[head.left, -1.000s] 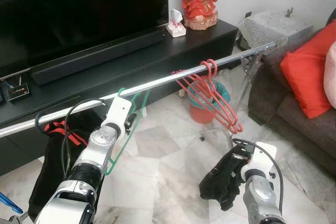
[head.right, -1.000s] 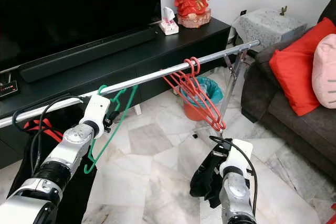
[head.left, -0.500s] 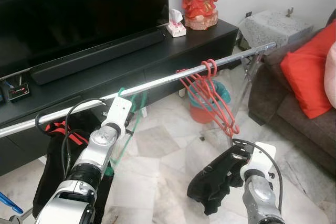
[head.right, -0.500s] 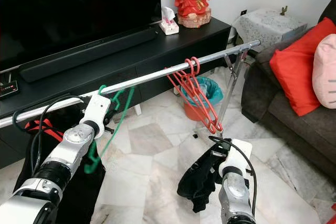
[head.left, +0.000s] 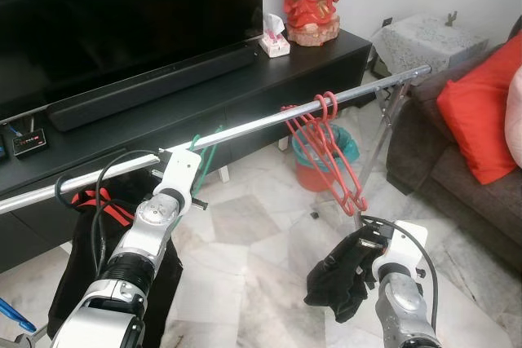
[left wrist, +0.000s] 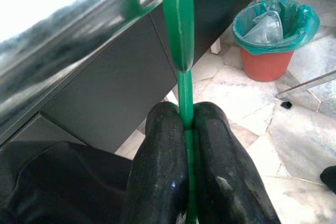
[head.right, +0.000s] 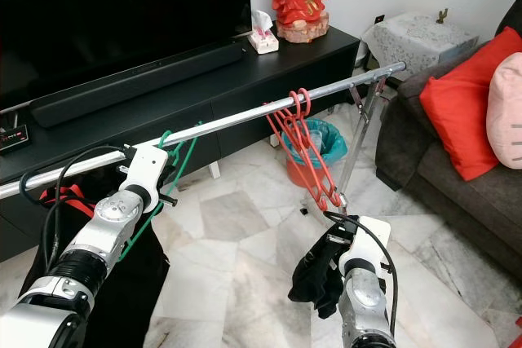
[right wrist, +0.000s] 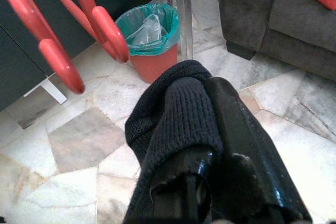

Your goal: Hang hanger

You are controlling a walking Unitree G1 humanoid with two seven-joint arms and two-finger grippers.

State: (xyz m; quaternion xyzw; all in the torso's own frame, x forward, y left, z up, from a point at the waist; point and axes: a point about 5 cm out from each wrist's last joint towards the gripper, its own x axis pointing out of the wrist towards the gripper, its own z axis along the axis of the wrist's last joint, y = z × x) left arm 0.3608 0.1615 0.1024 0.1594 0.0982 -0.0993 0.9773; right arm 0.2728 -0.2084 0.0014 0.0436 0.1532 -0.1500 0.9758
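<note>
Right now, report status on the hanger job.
Left tool shut on thin green plastic hanger, hook at silver metal rail. Right tool holds black knitted garment. Red hangers further along rail.

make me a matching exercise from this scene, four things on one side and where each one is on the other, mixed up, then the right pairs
Things:
1. green hanger
2. red hangers
3. black garment
4. orange bin

Places:
A. on the floor beyond the rail, lined with a teal bag
B. held low by the right gripper, above the floor
C. pinched between the left gripper's fingers, its hook at the rail
D. bunched together on the rail, toward the sofa end

Right pairs: 1-C, 2-D, 3-B, 4-A
</note>
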